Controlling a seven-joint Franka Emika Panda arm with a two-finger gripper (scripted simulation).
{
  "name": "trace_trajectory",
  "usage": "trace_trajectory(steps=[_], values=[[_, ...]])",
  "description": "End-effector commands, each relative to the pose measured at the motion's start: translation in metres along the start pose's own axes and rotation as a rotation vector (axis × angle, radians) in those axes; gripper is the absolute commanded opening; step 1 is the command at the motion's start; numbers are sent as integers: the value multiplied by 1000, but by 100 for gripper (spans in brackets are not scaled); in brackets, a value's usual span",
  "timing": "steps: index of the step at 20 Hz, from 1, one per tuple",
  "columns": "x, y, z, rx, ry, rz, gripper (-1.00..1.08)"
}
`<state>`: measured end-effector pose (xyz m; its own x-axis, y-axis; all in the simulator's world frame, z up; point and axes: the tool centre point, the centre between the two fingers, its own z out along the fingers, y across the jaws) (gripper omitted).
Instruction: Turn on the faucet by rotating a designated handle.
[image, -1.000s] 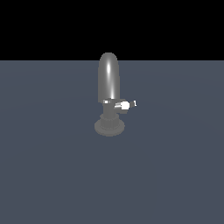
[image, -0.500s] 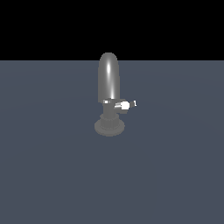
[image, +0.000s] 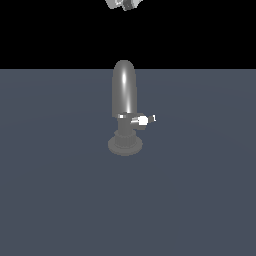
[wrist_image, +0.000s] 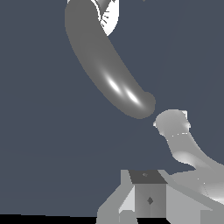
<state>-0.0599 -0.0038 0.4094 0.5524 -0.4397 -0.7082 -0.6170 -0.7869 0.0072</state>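
I held the gripper (image: 123, 4) high above the faucet (image: 124, 107) — well clear, to line up on the handle (image: 141, 120), which jutted toward the exterior view's right from the neck. Whether the jaws stood apart — I couldn't tell.

A small pale grey-and-white fragment of the robot arm (image: 123, 4) shows at the top centre of the exterior view, blocky and faceted against the black background. In the wrist view, light grey angular gripper parts (wrist_image: 148, 199) fill the lower right of the frame: flat, sloped panels around a darker grey square block bearing a small diamond-shaped mark. No cables or screws can be made out.
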Motion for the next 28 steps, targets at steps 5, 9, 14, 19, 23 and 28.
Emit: trace_trajectory(steps=[5,9,14,19,23,28], values=[[38,-10,-2,56,-134,109,-100],[64,-15,0,93,-222,181,-100],[97,-18,4,142,-338,275,-100],[129,-18,12,190,-449,366,-100],[152,-17,21,227,-535,436,-100],[180,-14,34,274,-640,523,-100]])
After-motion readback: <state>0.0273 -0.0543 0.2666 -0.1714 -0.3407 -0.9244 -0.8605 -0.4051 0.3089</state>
